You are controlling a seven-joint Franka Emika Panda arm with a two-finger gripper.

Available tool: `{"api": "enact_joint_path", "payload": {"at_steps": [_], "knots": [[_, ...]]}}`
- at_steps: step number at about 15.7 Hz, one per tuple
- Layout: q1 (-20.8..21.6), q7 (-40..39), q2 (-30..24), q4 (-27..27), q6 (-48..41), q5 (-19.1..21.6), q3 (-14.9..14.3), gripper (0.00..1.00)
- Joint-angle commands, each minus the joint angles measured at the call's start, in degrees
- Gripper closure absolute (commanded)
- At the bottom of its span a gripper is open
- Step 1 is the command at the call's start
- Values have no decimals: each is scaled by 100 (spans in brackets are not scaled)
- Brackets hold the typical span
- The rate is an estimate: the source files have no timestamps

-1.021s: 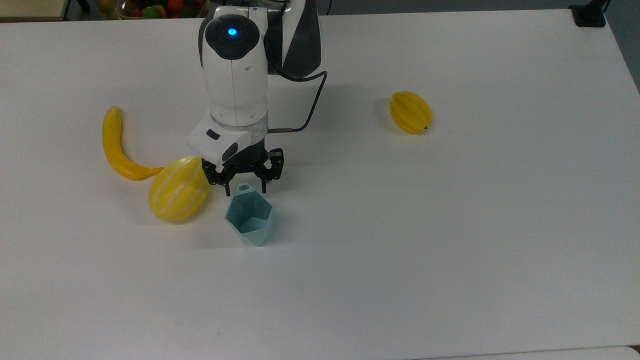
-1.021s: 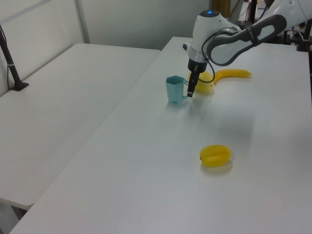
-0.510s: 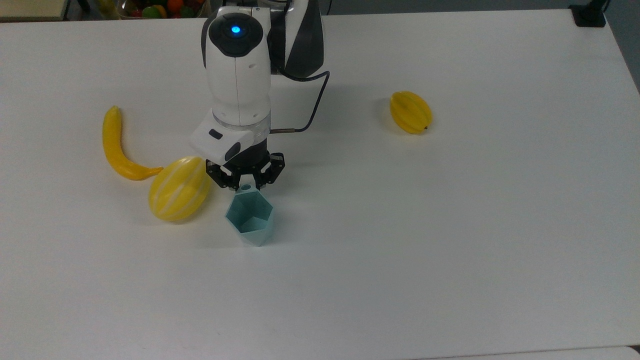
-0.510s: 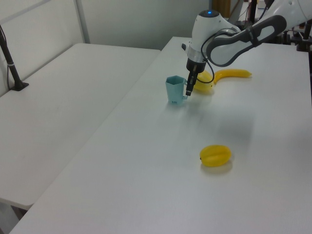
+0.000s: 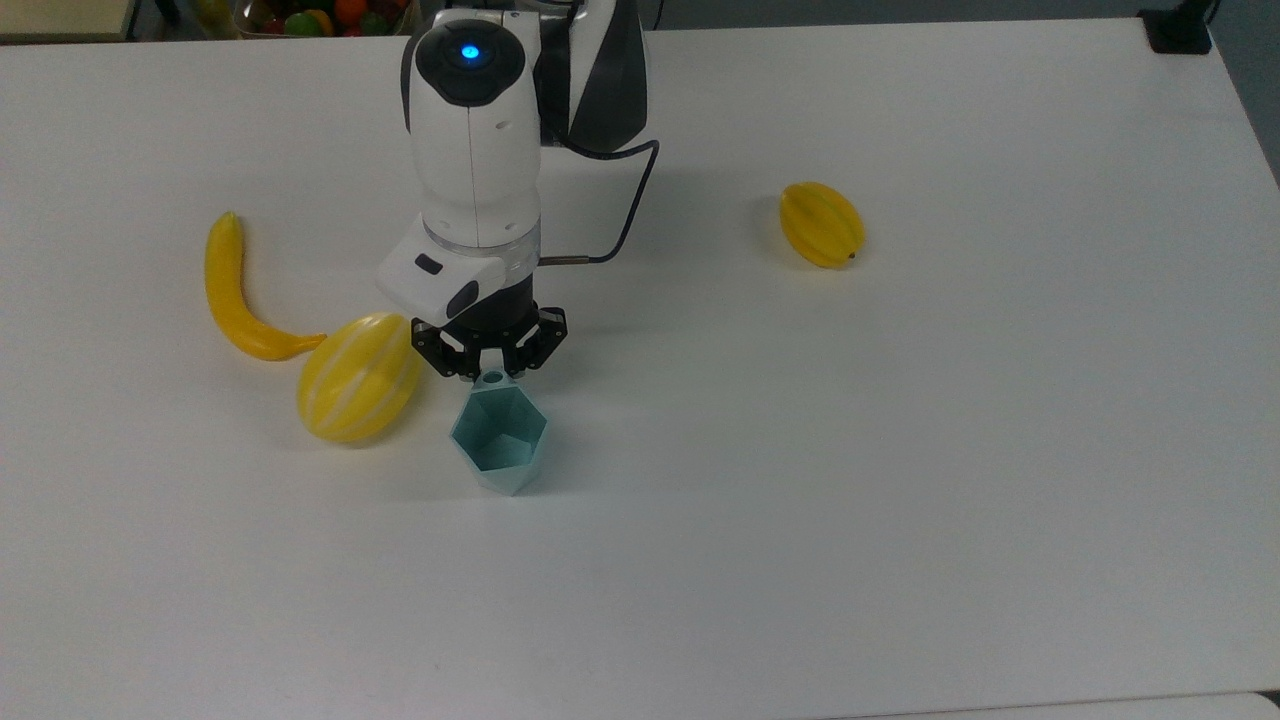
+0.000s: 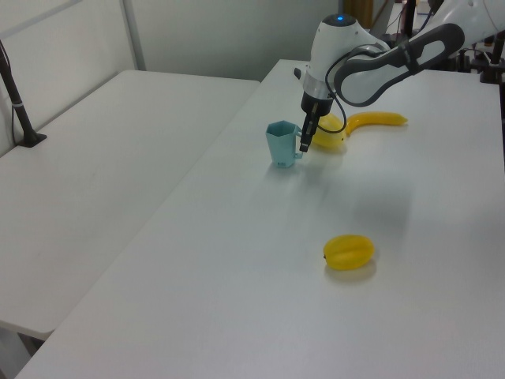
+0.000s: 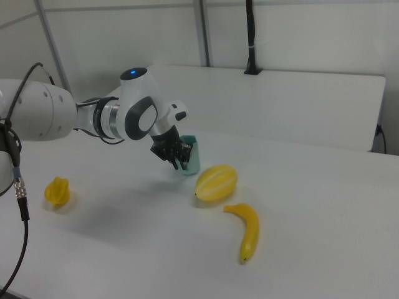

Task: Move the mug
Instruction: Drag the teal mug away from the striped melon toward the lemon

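The tool (image 5: 489, 372) has squeezed shut on the mug's (image 5: 499, 437) little handle, so the mug is ready to move.

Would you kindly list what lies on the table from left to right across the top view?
banana → striped melon → mug → ribbed yellow fruit

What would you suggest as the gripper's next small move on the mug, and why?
Probably a short lift straight up. In the top view the gripper looks shut on the small tab handle of the mug, which stands upright on the table. The striped melon lies close on the top view's left, so rising first should avoid bumping it.
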Motion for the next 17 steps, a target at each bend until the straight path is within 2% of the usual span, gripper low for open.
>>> {"api": "enact_joint_path", "payload": {"at_steps": [1,7,9,13,15,17], "knots": [[44,440,-989,-991,77,-181,-38,100],[53,871,-2948,-3205,51,-216,-29,100],[53,906,-3302,-3769,51,-208,-29,100],[123,1214,-3207,-3929,182,-208,-21,100],[123,1223,-3067,-3929,524,-190,-12,100],[132,1223,-2891,-3895,631,-190,-12,93]]}}
